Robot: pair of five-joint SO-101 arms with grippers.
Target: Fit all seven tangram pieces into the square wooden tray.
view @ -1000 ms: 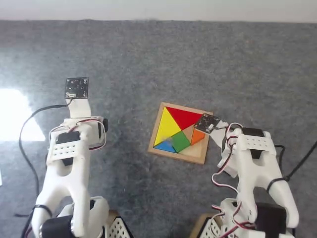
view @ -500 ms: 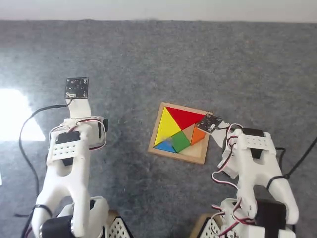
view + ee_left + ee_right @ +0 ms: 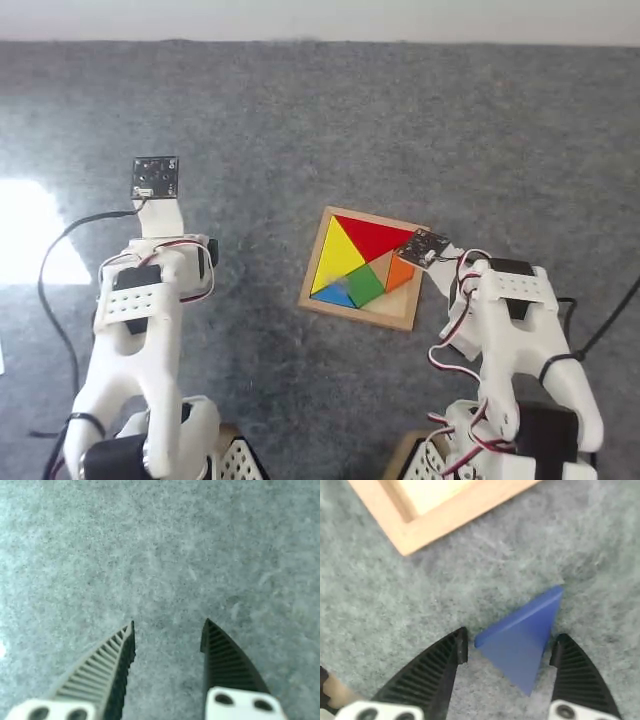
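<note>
Right gripper (image 3: 511,635) nudged slightly | jaws wide, straddling blue triangle (image 3: 520,642) near tray (image 3: 455,512) | left gripper (image 3: 169,625) gaping, empty

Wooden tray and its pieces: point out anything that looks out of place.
A blue triangle lies on the grey mat outside the wooden tray, near its corner, flanked by the open right pincer. Part of the tray's floor is bare.

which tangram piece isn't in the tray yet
The blue triangle on the mat, between the right gripper's open fingers, just off the tray. The red, yellow, green and orange pieces lie inside it.
</note>
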